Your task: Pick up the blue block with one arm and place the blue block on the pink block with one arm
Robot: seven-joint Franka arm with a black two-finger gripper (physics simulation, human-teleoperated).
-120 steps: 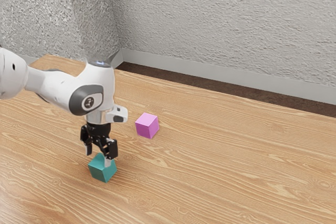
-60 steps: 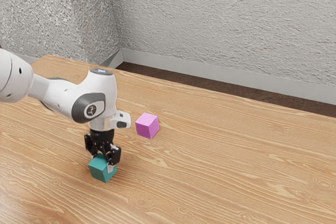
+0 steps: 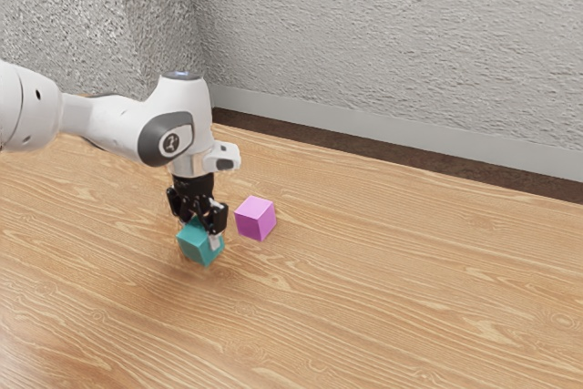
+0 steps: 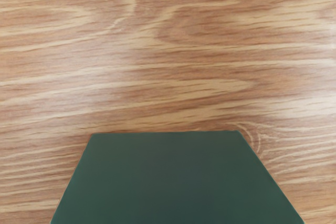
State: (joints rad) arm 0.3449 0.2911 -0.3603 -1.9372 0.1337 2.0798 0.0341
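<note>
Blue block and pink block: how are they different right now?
The blue block looks teal; the pink block is bright pink. The blue block is clamped in the gripper; the pink block stands free. The blue block hangs above the table; the pink block rests on it. Both are cubes of similar size.

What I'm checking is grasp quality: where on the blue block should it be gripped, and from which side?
Two opposite side faces of the blue block, coming from straight above: it's a cube, so flat parallel sides suit the hand. The hand holds it so.
</note>
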